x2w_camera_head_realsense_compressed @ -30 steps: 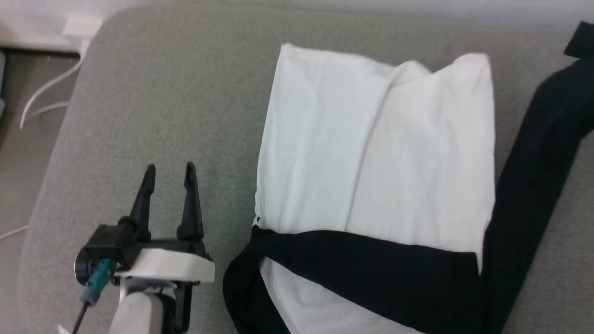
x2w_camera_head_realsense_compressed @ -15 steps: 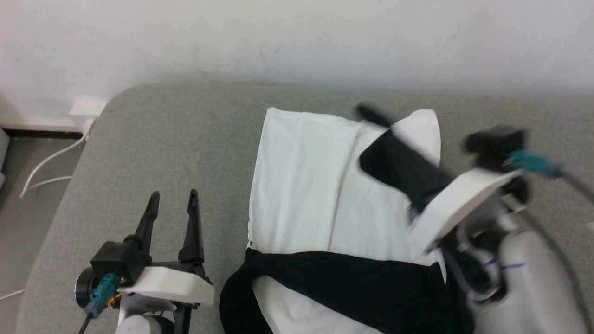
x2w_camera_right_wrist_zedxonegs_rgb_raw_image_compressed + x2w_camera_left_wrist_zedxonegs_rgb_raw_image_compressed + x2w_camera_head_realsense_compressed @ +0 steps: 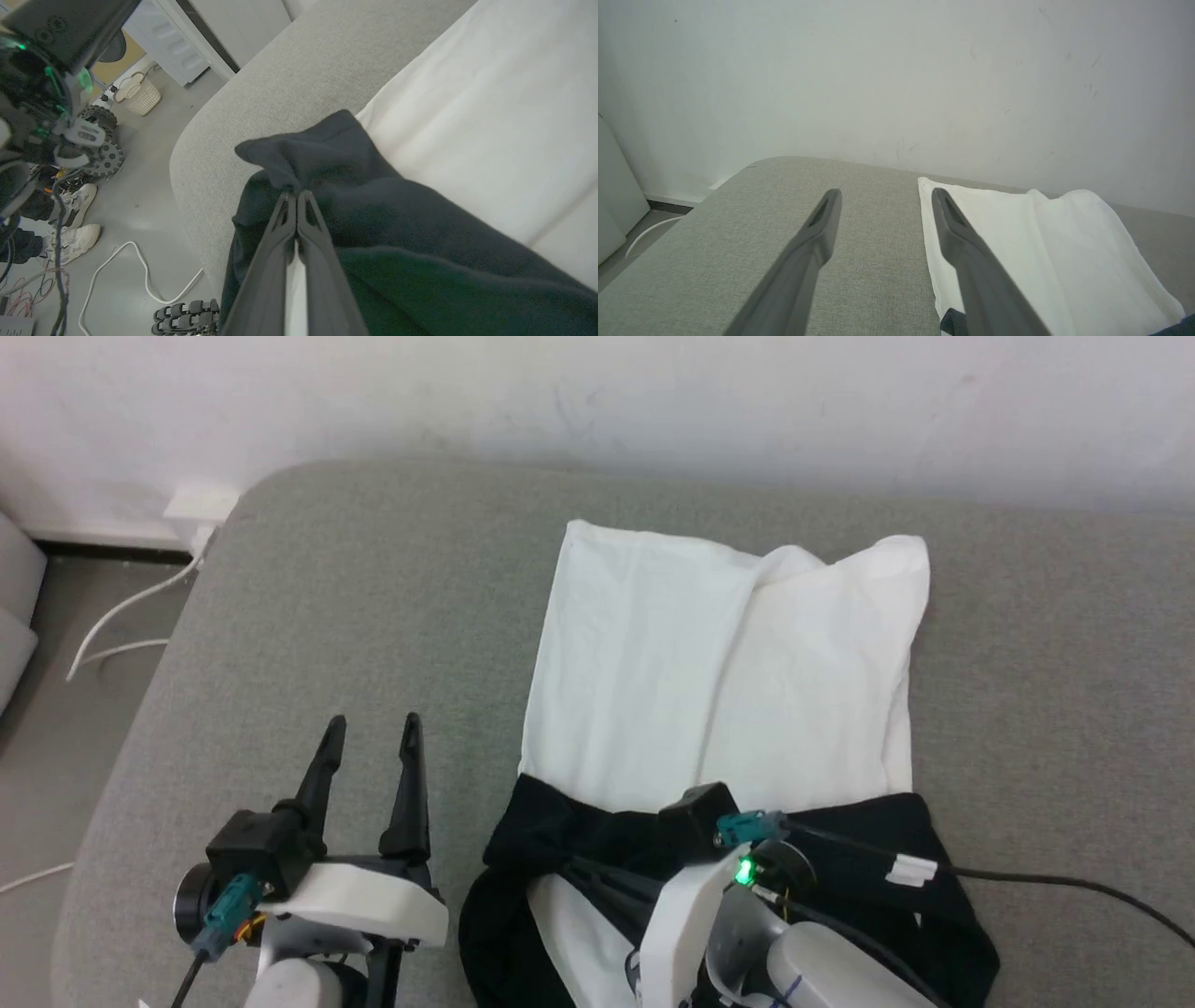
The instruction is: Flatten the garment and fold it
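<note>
The garment lies on a grey cushioned surface (image 3: 373, 588), its white body panel (image 3: 719, 672) spread toward the wall and its black part (image 3: 551, 826) bunched along the near edge. My right gripper (image 3: 296, 195) is shut on a fold of black sleeve fabric (image 3: 327, 154), which lies over the black band below the white panel (image 3: 490, 112). In the head view the right wrist (image 3: 738, 859) sits on top of that black fabric. My left gripper (image 3: 372, 728) hovers open over bare cushion left of the garment. Its fingers (image 3: 817, 233) hold nothing, and the white panel (image 3: 1041, 242) lies to their right.
A white wall (image 3: 597, 401) backs the cushion. The cushion's left edge drops to a floor with white cables (image 3: 121, 616). In the right wrist view the floor shows a white basket (image 3: 138, 95), a person's white shoes (image 3: 70, 233) and wheels (image 3: 105, 158).
The head camera has shifted. My right gripper carried the black sleeve from the far right across the white panel and down onto the near black band. The left gripper stayed open in place.
</note>
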### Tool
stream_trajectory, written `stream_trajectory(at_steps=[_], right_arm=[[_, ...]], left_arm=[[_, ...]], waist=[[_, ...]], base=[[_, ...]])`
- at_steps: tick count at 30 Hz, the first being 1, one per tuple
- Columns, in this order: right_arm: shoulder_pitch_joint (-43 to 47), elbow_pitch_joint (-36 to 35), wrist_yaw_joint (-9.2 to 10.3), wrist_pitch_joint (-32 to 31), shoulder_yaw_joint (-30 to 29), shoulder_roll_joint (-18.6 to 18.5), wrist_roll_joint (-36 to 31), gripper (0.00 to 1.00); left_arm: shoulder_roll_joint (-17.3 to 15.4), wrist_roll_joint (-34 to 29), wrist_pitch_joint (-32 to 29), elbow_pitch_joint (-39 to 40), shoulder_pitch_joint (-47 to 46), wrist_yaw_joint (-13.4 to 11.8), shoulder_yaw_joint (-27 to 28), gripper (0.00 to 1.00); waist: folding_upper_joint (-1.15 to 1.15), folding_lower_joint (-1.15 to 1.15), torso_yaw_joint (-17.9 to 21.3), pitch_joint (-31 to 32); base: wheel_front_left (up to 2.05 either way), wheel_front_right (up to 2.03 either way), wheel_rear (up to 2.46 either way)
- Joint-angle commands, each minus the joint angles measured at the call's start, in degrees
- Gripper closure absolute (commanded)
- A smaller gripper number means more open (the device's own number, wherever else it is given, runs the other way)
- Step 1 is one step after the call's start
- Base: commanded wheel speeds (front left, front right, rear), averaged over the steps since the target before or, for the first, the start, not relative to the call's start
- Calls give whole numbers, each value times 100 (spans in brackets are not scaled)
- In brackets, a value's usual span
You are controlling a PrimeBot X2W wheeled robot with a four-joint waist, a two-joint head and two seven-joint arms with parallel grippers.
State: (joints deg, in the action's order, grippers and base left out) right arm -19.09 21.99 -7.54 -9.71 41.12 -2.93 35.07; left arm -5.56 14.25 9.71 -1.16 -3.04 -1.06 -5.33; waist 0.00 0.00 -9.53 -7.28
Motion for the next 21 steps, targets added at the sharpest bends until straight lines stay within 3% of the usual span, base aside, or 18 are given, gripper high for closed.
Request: stream_trajectory(at_steps=[1,2,3,8,12,15,21], right_arm=[[-141,128,5,141,101,4,119,87],[-204,239,5,223,193,4,138,54],[-267,311,5,333,265,4,158,0],[-542,237,5,1111,415,4,140,0],[-572,-39,5,1594,206,4,-213,0],[-413,-296,5,1794,-341,-39,-658,0],[254,-1038,5,1761,-2102,-197,-1638,0]], left_arm=[[3,47,60,-47,-88,25,5,0],[4,51,73,-70,-90,12,10,0],[6,51,81,-85,-86,-5,13,0],[-23,69,112,-161,-31,-76,68,0],[-54,70,75,-157,48,-171,123,0],[-89,88,73,-149,85,-240,196,0],[-109,101,58,-65,168,-388,288,0]], waist=[[0,0,-64,-117],[0,0,-52,-126],[0,0,-35,-127],[0,0,103,-21],[0,0,244,105],[0,0,357,171],[0,0,575,183]], base=[[0,0,0],[0,0,0],[0,0,0],[0,0,0],[0,0,0],[0,0,0],[0,0,0]])
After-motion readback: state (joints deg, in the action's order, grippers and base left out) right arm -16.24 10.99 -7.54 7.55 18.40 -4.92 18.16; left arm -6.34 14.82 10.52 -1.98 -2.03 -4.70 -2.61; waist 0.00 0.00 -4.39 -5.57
